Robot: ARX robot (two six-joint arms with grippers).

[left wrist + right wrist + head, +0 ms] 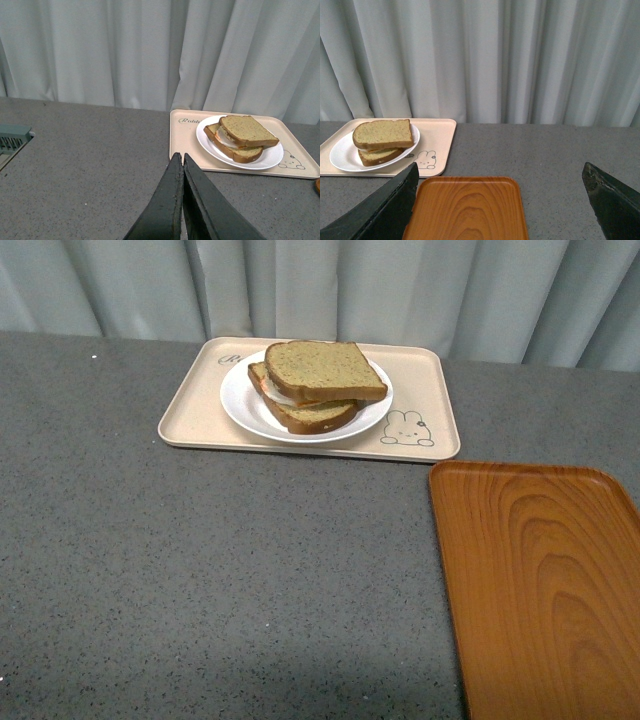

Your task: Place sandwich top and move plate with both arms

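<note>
Upper centre: top (322, 369) stacked on egg slice (305, 414), on plate (248, 405). Left end effector (181, 161) fingers together; right end effector (500, 197) fingers apart, both empty.

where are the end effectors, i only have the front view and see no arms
Observer: Neither reaches that view. The left end effector is shut and empty, above bare table.
Operator: and the right one
Observer: The right end effector is open, its fingers spread wide above the orange tray.
Operator: anything off to the left of my frame
Observer: Yes, in the left wrist view a grey-green slatted object sits at the table's edge, far from the plate; I can't tell what it is.
</note>
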